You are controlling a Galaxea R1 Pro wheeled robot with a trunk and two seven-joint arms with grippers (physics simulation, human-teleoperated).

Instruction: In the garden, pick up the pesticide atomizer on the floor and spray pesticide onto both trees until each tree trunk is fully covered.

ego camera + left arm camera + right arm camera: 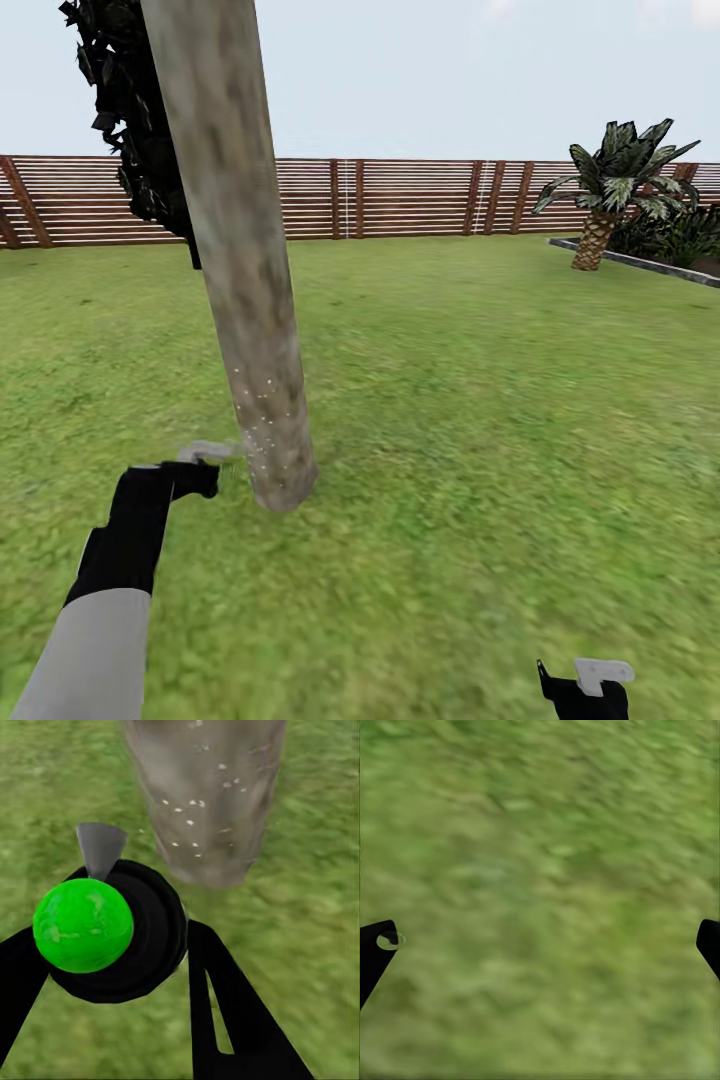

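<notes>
One tree trunk (240, 250), thick, pale grey-brown and mottled, rises from the lawn left of centre. Whitish pesticide specks (262, 420) dot its lower part, and they show up close in the left wrist view as pesticide dots (191, 810) on the trunk (206, 787). My left gripper (195, 470) is low beside the trunk base, shut on the pesticide atomizer (142, 937). This is a dark round bottle with a green ball and a grey nozzle pointing at the bark. My right gripper (585, 690) hangs open over bare grass, its fingers (379, 945) wide apart.
A brown slatted fence (400, 195) closes the garden at the back. A black leafy plant (130, 120) stands behind the trunk. A palm-like plant (610, 190) and a stone kerb (640, 262) lie far right. Open lawn (480, 420) spreads to the right.
</notes>
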